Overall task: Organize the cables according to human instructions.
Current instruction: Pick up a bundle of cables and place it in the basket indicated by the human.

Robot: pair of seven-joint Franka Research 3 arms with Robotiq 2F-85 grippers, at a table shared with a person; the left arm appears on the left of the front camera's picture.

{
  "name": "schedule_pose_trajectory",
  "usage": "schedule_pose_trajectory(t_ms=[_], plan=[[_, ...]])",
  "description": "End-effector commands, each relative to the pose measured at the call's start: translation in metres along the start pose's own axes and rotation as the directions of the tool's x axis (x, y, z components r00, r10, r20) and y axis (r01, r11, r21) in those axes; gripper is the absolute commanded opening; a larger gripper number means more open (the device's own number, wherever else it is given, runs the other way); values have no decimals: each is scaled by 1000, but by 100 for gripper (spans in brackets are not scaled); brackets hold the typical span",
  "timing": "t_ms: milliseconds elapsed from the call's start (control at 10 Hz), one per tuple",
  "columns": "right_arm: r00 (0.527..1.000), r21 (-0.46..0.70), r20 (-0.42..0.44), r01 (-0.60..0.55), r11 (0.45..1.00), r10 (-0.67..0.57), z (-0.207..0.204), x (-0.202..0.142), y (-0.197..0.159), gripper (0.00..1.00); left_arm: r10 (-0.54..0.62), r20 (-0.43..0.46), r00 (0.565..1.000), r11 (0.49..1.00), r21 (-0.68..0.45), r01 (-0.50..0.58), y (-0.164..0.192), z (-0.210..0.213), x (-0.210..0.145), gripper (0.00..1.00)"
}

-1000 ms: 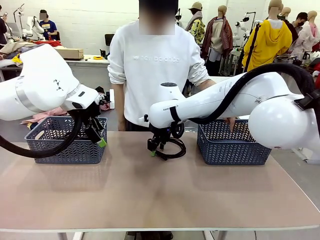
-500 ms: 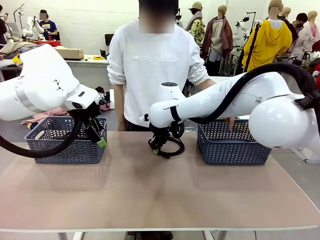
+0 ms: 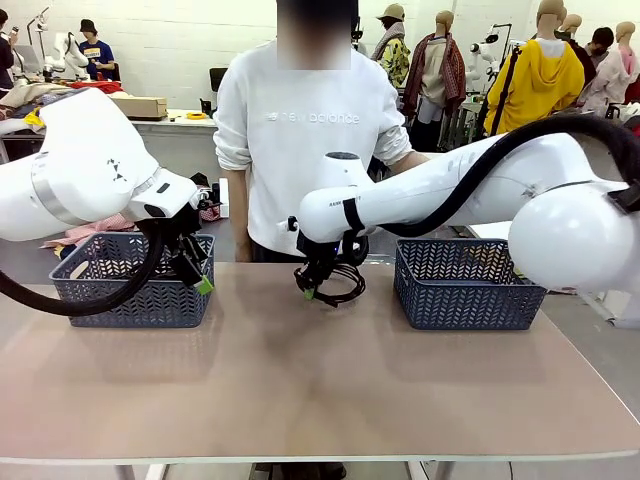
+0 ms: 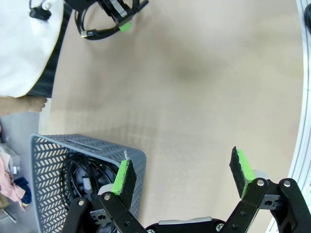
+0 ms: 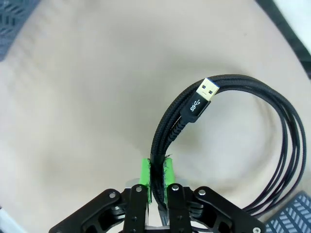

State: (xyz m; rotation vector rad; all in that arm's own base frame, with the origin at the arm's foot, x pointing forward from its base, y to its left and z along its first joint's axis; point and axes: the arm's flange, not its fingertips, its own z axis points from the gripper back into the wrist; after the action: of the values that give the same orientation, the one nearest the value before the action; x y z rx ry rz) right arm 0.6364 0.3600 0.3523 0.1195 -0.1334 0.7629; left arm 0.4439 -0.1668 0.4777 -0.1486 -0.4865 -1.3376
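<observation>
White arms, black grippers, green pads

Glossy white rounded arm links trail thick black hoses; each black gripper (image 5: 156, 182) has silver screws below its green pads (image 4: 123, 175). The person wears a white sweatshirt (image 3: 305, 130).

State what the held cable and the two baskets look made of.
Coiled cable: matte black braided sheath, probably woven nylon; gold-coloured metal USB plug. Left basket and right basket: blue-grey, likely moulded plastic, judging by the regular herringbone cut-outs and smooth rims.
</observation>
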Motion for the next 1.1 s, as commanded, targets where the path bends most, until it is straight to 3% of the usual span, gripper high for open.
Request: schedule_pose_trajectory(t_ms=[0, 300, 500, 700, 1000], plan=[[992, 86, 1, -125, 988, 125, 47, -27, -2, 0, 2, -6, 1000, 1000, -1, -2, 2, 3, -1, 100], [906, 82, -54, -415, 906, 420, 116, -54, -16, 0, 2, -6, 1000, 1000, -1, -2, 2, 3, -1, 100], [811, 133, -86, -566, 813, 579, 150, -78, -40, 0, 2, -6, 1000, 1000, -1, -2, 2, 3, -1, 100], [744, 156, -66, -650, 744, 665, 170, -104, -72, 0, 2, -6, 1000, 1000, -1, -2, 2, 3, -1, 100], [713, 133, -51, -689, 713, 699, 187, -134, -111, 0, 2, -6, 1000, 1000, -1, -2, 2, 3, -1, 100]])
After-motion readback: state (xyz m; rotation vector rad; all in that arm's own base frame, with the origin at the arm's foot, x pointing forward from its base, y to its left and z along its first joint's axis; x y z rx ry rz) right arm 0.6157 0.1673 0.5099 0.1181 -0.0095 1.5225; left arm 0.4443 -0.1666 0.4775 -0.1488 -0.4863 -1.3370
